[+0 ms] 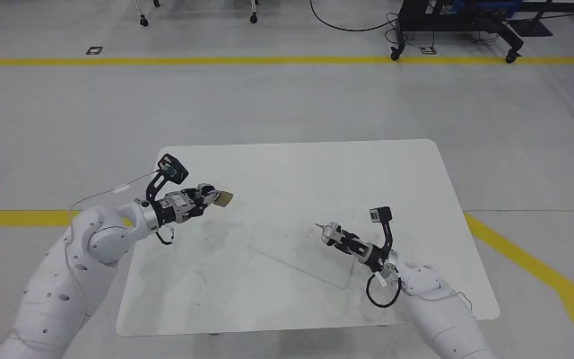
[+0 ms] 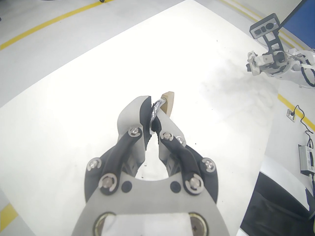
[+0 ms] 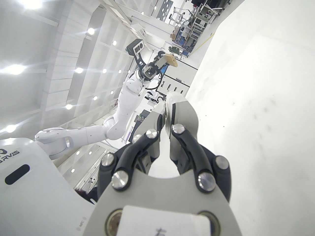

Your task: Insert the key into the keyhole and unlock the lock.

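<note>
A brass padlock (image 1: 223, 197) hangs above the left part of the white table (image 1: 359, 170), held by its metal shackle (image 2: 155, 110) in my left gripper (image 1: 204, 198), which is shut on it. In the left wrist view the brass body (image 2: 169, 103) sticks out past the fingertips. My right gripper (image 1: 330, 233) is over the table's right front part, well apart from the lock, and is shut on a thin metal key (image 3: 167, 116). The key's tip (image 1: 319, 227) points toward the lock. The right wrist view shows the padlock (image 3: 171, 60) far off in the left gripper.
The table's front edge (image 1: 296, 328) runs close under both arms. Yellow floor lines (image 1: 269, 61) cross behind the table and at both sides. Wheeled carts (image 1: 466, 27) stand far back.
</note>
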`<state>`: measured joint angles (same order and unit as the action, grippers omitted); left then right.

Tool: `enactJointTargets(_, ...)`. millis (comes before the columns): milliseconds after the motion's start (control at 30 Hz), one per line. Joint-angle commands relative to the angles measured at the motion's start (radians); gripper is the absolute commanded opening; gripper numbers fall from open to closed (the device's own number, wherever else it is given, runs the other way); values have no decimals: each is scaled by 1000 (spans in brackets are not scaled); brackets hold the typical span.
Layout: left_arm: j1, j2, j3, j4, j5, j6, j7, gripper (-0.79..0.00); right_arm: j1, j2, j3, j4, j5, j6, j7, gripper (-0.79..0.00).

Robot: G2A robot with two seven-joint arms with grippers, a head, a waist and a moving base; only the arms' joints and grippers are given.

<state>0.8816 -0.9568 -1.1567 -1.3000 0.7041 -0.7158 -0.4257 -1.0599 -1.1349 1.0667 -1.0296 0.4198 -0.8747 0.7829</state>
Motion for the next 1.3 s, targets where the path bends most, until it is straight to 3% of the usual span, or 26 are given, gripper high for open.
enactJointTargets(0, 0, 0, 0, 0, 2, 0, 1, -785, 0, 0, 0, 0, 0, 0, 0, -785)
enactJointTargets(100, 10, -2, 3, -4, -26, -3, 16, -785, -11, -3, -4, -14, 21, 17, -21, -785)
enactJointTargets(267, 26, -43, 110, 75, -650, -217, 21, -785, 3, -24, -17, -44, 14, 86, -185, -785)
enactJointTargets(300, 19, -54, 153, 90, -802, -254, -11, -785, 8, -32, -29, -54, 21, 102, -220, -785)
enactJointTargets(400, -36, -81, 267, 136, -1089, -254, -188, -785, 29, -51, -55, -78, 36, 151, -287, -785)
enactJointTargets(533, -110, -115, 353, 201, -1287, -244, -354, -785, 39, -68, -68, -112, 87, 182, -325, -785)
enactJointTargets(667, -175, -145, 397, 267, -1346, -243, -436, -785, 44, -77, -68, -132, 127, 192, -325, -785)
enactJointTargets(833, -237, -173, 448, 332, -1267, -223, -456, -785, 57, -93, -74, -142, 154, 184, -345, -785)
enactJointTargets(1267, -287, -224, 498, 422, -1246, -239, -440, -785, 82, -124, -103, -141, 163, 198, -296, -785)
